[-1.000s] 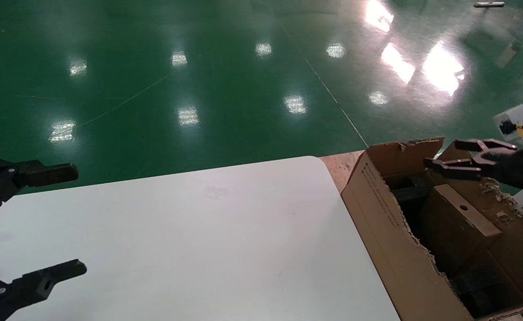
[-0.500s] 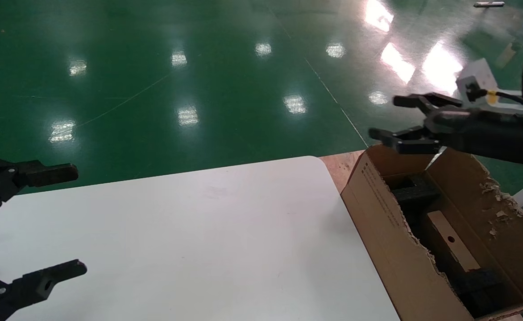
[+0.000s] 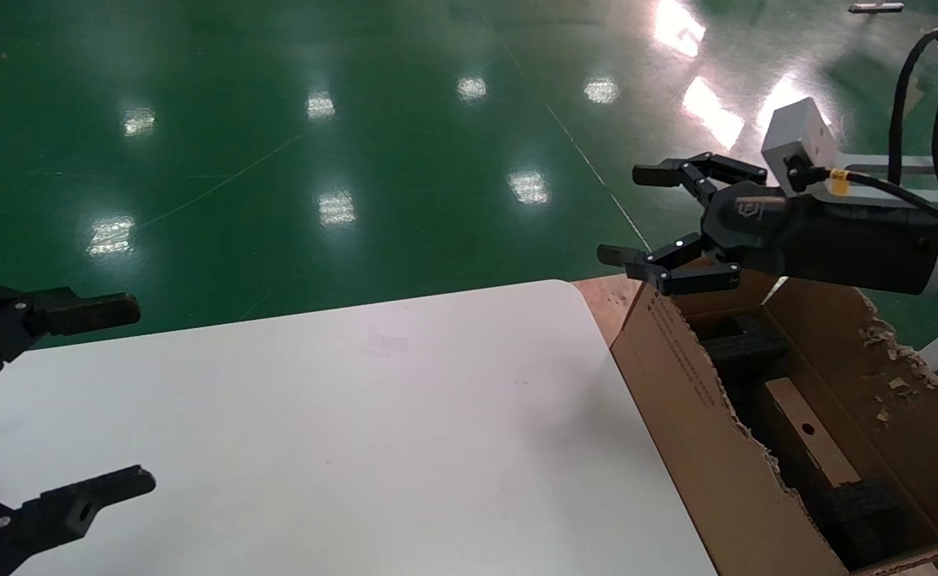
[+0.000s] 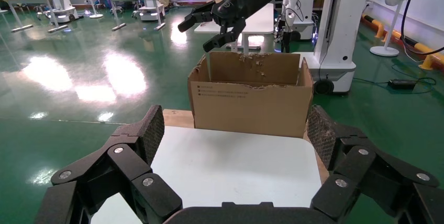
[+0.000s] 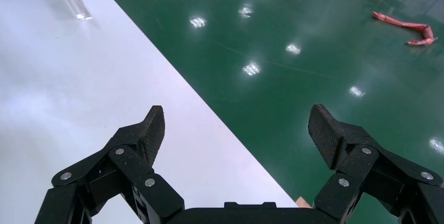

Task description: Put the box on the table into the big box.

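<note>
Brown box lies inside the big box, below the released, empty right end effector.

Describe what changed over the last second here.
The right gripper, jaws open and empty, rose out of the big box and moved toward the table. The small box dropped from tilted to lying deeper inside. The left gripper stayed parked, open.
</note>
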Controlling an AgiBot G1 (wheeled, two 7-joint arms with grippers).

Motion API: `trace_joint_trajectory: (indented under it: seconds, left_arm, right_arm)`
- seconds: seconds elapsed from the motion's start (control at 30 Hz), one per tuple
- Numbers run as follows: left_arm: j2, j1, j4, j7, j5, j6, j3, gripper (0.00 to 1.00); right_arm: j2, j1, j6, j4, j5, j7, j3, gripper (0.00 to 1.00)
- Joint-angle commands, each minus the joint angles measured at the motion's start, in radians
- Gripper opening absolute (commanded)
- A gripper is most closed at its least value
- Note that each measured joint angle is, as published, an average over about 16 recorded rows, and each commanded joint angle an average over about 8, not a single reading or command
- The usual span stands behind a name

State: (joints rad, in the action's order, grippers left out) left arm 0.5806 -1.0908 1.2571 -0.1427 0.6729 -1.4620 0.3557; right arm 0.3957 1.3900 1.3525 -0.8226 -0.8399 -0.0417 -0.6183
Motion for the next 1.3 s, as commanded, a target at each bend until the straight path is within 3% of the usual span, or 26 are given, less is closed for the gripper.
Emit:
trace_joint_trajectory:
  seconds: [0.03, 0.5, 1.3]
  left_arm:
    - [0.000, 0.000, 0.000, 0.000, 0.000, 0.000, 0.000, 1.00]
    - [0.000, 0.000, 0.000, 0.000, 0.000, 0.000, 0.000, 1.00]
    - [0.000, 0.000, 0.000, 0.000, 0.000, 0.000, 0.000, 1.00]
  right_arm:
    - [-0.001, 0.001, -0.001, 0.013, -0.003, 0.000, 0.000, 1.00]
    - [0.005, -0.002, -0.001, 0.038, -0.010, 0.006, 0.007, 1.00]
    - [0.090, -0.129, 0.058, -0.165, 0.038, 0.096, 0.141, 1.00]
